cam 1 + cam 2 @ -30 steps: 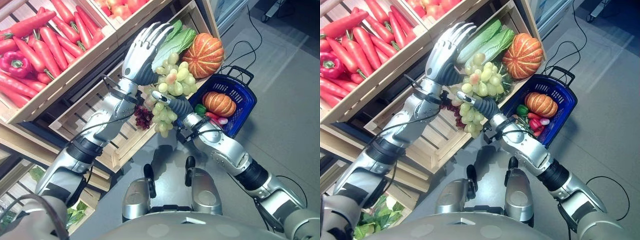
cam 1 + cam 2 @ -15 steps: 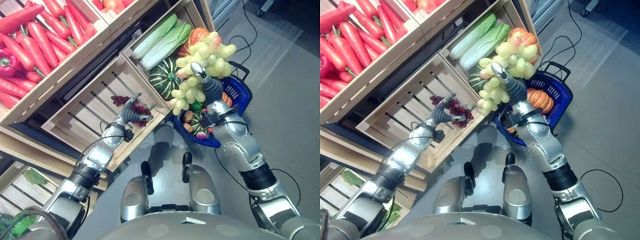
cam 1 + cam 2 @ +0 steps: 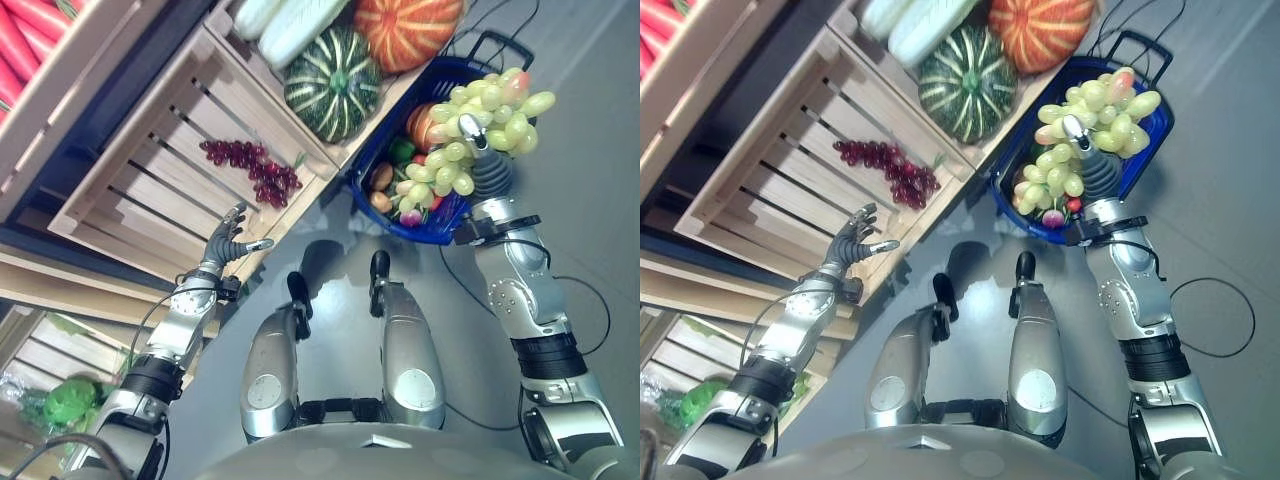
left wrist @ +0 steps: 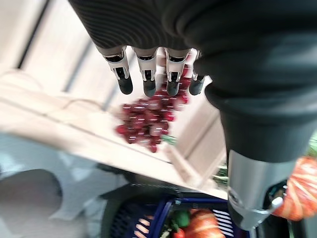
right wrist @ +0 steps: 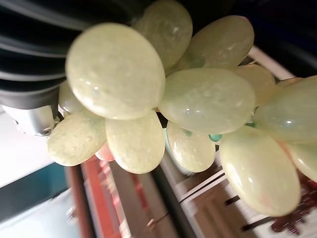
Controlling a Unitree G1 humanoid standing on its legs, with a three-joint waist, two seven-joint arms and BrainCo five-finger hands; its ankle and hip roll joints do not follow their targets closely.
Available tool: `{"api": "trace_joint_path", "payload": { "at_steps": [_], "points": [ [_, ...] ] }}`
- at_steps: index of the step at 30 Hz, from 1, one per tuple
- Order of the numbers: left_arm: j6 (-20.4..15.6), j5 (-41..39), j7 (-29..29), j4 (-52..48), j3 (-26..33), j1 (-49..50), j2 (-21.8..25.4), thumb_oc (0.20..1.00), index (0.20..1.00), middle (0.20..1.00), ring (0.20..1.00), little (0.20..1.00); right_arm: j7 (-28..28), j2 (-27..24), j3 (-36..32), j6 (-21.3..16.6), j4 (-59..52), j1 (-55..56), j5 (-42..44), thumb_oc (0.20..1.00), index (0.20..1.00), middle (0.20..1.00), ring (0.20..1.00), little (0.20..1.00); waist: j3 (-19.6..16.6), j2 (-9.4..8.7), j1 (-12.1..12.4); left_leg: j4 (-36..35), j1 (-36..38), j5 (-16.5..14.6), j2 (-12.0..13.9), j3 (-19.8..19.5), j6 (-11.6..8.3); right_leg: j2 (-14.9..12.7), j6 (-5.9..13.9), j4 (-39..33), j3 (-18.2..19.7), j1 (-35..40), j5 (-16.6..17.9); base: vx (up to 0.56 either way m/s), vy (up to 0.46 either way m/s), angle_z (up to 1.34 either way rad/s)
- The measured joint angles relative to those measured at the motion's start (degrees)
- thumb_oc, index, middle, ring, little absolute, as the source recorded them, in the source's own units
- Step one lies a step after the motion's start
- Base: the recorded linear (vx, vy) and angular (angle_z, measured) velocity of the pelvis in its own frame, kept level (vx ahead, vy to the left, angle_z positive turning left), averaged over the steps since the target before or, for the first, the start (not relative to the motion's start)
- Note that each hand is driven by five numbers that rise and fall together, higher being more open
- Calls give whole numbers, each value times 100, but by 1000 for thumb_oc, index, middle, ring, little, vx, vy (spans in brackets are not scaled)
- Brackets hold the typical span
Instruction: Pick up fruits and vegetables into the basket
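My right hand (image 3: 490, 176) is shut on a big bunch of green grapes (image 3: 480, 120), held up over the right side of the blue basket (image 3: 440, 72) on the floor. Close up, the green grapes (image 5: 198, 99) hang right in front of the right wrist camera. The basket holds a small orange pumpkin (image 3: 418, 122) and several small vegetables. My left hand (image 3: 228, 243) hangs open and empty over the front edge of the slatted crate (image 3: 150, 190). Its straight fingers (image 4: 148, 74) point toward a bunch of red grapes (image 4: 148, 121) lying in that crate.
Beside the red grapes (image 3: 255, 170), the neighbouring crate holds a green striped squash (image 3: 335, 85), an orange pumpkin (image 3: 405, 30) and pale cabbages (image 3: 285, 20). Red carrots (image 3: 25, 35) lie on the upper shelf. Grey floor spreads right of the basket.
The camera has tipped downward. My right hand has carried the green grapes right, over the basket. My left hand has dropped to the lower left, fingers open.
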Motion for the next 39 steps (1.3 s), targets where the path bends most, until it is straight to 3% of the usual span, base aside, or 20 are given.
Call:
{"api": "trace_joint_path", "payload": {
  "at_steps": [8, 10, 16, 25, 29, 34, 35, 36, 39],
  "points": [
    [-607, -138, 32, -83, 64, 71, 56, 1000, 1000, 1000, 1000, 1000, -36, -393, -105, 325, 1633, -547, 677, 200, 200, 200, 200, 200, 72, 141, 304, 314, -792, 48, 5, -175, -76, -116, -150, 531, -146, -780, -171, -23, -90, 13],
    [-752, -136, 97, -453, 99, -5, 281, 1000, 1000, 1000, 1000, 1000, 11, -659, -289, 483, 2626, -1274, 895, 200, 200, 200, 200, 200, 65, 152, 452, 562, -1253, 71, -7, -241, -99, -207, -217, 831, -206, -1213, -269, -12, -107, 26],
    [-1179, -106, 527, -1148, 288, -179, 873, 1000, 1000, 1000, 1000, 1000, -39, -1182, -439, 768, 3649, -1995, 1243, 200, 200, 200, 200, 200, 63, 156, 841, 1046, -2076, 101, 8, -347, -141, -384, -394, 1427, -393, -1964, -494, -5, -139, 25],
    [-1561, 58, 979, -1505, 390, -603, 1227, 1000, 1000, 1000, 1000, 1000, -69, -1258, -442, 936, 4760, -2726, 2255, 200, 200, 200, 200, 200, 60, 160, 943, 1602, -2996, 56, -4, -565, -150, -505, -490, 1952, -476, -2741, -610, 2, -109, 10],
    [-1600, 176, 1166, -1515, 382, -621, 1356, 1000, 1000, 1000, 1000, 1000, -173, -1267, -479, 1281, 5147, -2847, 2788, 200, 200, 200, 200, 200, 60, 160, 978, 1785, -3305, 35, -11, -594, -143, -551, -518, 2109, -473, -3020, -629, -5, -70, 3],
    [-1675, 1037, 1620, -1524, 370, -876, 1600, 1000, 1000, 1000, 1000, 1000, -360, -1267, -478, 1688, 5547, -2965, 3340, 200, 200, 200, 200, 200, 60, 160, 1050, 1985, -3632, 20, -13, -644, -135, -577, -529, 2252, -476, -3304, -635, -7, -63, 3],
    [-1673, 1358, 1802, -1527, 330, -967, 1721, 1000, 1000, 1000, 1000, 1000, -395, -1267, -478, 1743, 5600, -2969, 3423, 448, 448, 448, 448, 448, 60, 160, 1048, 2013, -3680, 21, -20, -655, -134, -584, -529, 2277, -474, -3347, -635, -11, -38, 1],
    [-1666, 1606, 1937, -1531, 274, -1075, 1850, 1000, 1000, 1000, 1000, 1000, -443, -1263, -478, 1777, 5692, -2989, 3498, 1000, 1000, 1000, 1000, 1000, 60, 160, 1051, 2062, -3719, 5, -11, -668, -130, -580, -529, 2302, -474, -3376, -635, -13, -35, 1],
    [-1417, 2629, 2527, -1541, 109, -1587, 2268, 1000, 1000, 1000, 1000, 1000, -763, -1264, -483, 1856, 6032, -3083, 3606, 1000, 1000, 1000, 1000, 1000, 60, 160, 1021, 2186, -3842, -22, -6, -701, -115, -573, -530, 2350, -473, -3448, -635, 0, 0, 0]
  ]
}}
